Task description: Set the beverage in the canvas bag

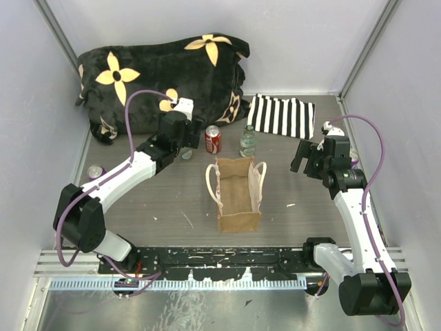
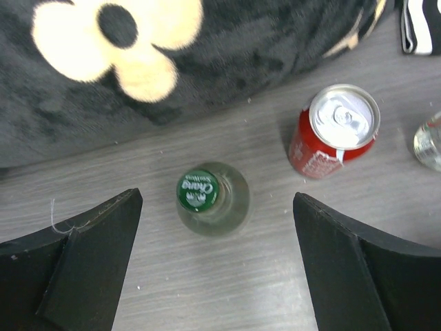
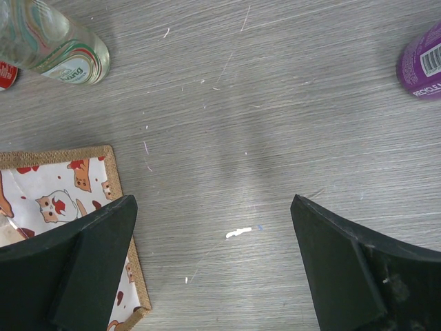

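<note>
At the far left a purple can stands by the wall, well apart from the work. The left tool hangs over a small green-capped bottle in front of the black flowered blanket. Its jaws are spread wide, one on either side of the bottle, and neither touches it. A red can stands just beside that bottle, and next along is a clear glass bottle. In front of those two, near the middle of the surface, the canvas bag appears to stand upright with its mouth open upward, and no drink shows inside it. To the right, the right tool hovers over bare surface beside the bag, jaws likewise wide apart and holding nothing. A second purple can stands beyond it. The task looks barely begun: no drink is gripped, and the grasp, the lift and the lowering into the bag are all left to do.
</note>
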Robot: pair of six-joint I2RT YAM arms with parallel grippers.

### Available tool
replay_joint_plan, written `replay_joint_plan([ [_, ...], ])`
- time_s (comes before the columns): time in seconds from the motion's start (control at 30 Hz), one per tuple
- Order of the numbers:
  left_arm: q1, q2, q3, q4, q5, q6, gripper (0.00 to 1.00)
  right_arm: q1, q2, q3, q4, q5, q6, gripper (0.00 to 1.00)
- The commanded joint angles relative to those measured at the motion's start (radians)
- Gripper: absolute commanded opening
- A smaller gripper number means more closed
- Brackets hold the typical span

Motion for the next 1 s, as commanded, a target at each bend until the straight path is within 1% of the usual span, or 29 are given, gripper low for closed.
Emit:
replay_joint_plan([
  [0.0, 0.008, 0.026, -0.002, 0.142, -0.102, 0.008, 0.98, 0.000, -0.012, 0.035, 0.030, 0.003, 0.008, 1.00],
  [0.27, 0.047, 0.068, -0.017, 0.108, -0.083, -0.112, 0.99, 0.000, -0.010, 0.049, 0.012, 0.012, 0.005, 1.00],
  [0.37, 0.051, 0.079, -0.035, 0.119, -0.087, -0.128, 1.00, 0.000, -0.007, 0.054, 0.008, 0.014, 0.003, 1.00],
  [0.63, 0.052, 0.150, -0.042, 0.180, -0.114, -0.129, 0.96, 0.000, -0.008, 0.067, -0.005, 0.018, 0.003, 1.00],
  [0.83, 0.053, 0.189, -0.037, 0.198, -0.136, -0.135, 0.88, 0.000, -0.009, 0.073, -0.015, 0.027, -0.002, 1.00],
  [0.97, 0.053, 0.199, -0.039, 0.210, -0.142, -0.134, 0.76, -0.001, -0.006, 0.075, -0.015, 0.027, -0.001, 1.00],
])
